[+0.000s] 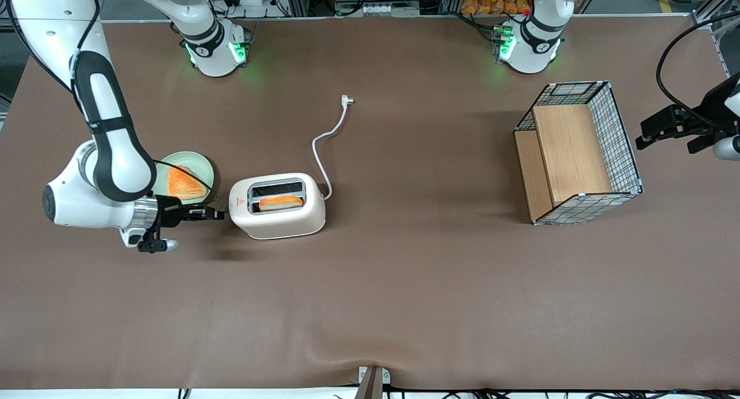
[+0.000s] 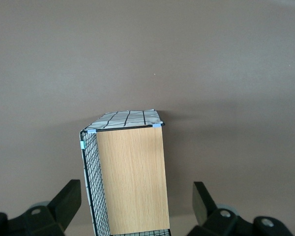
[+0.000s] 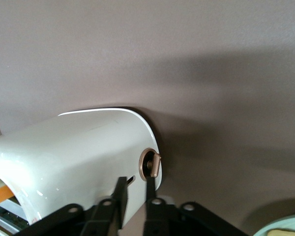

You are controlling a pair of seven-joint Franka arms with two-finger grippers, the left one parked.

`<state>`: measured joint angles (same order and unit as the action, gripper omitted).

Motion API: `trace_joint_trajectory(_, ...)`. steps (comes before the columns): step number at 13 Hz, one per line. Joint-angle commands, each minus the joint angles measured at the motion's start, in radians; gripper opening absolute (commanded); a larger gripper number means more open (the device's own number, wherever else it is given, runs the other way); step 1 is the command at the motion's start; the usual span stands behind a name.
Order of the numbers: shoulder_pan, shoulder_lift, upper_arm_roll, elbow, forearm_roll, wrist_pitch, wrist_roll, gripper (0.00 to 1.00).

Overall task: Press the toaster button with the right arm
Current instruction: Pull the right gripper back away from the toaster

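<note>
Jaws of the gripper (image 1: 218,214) set narrow, only a small gap betw. the two black fingers (image 3: 120,196), nothing held; tips right at the narrow end of the toaster (image 1: 278,206), at the end turned toward the working arm; in the wrist view one finger just beside the button (image 3: 152,163), touching or not cannot tell; button there seen as a small brownish knob in a round collar, sticking out from the cream end wall; a small dark slot in the wall beside the fingers.

Gripper held slanting steeply down, low over the tabletop (image 1: 404,283), carried by the right arm (image 1: 110,150), white w. black panels and a silver wrist ring; arm bent down from the table's working-arm end.

Toaster standing upright on the tabletop, two slots on top; an orange-brown toast slice (image 1: 280,203) in the slot nearer to the front camera, the other slot dark; red warning triangle on top near the gripper end; white cord (image 1: 324,150) running from the toaster away from the front camera, plug (image 1: 346,100) lying loose on the tabletop.

Pale green plate (image 1: 203,169) w. an orange pastry (image 1: 182,184) on it, just beside the toaster, partly covered by the arm.

Wire basket w. wooden panels (image 1: 578,153) well apart, toward the parked arm's end.
</note>
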<state>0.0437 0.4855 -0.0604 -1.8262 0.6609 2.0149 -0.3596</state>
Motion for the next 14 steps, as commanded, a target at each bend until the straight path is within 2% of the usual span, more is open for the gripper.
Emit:
trace_joint_trajectory(1,-0.013,0.024,0.004,0.056,-0.010,-0.051,-0.012,1.00)
trace_joint_trajectory(5,-0.025,0.019,0.001,0.113,-0.053,-0.104,-0.009,1.00)
trace_joint_trajectory(9,-0.024,0.015,-0.012,0.221,-0.168,-0.171,-0.009,1.00)
trace_joint_trajectory(11,-0.024,0.012,-0.009,0.295,-0.269,-0.197,-0.009,1.00)
trace_joint_trajectory(12,-0.027,0.012,-0.007,0.345,-0.300,-0.237,-0.009,1.00)
trace_joint_trajectory(14,-0.031,0.016,-0.007,0.433,-0.323,-0.329,-0.009,1.00)
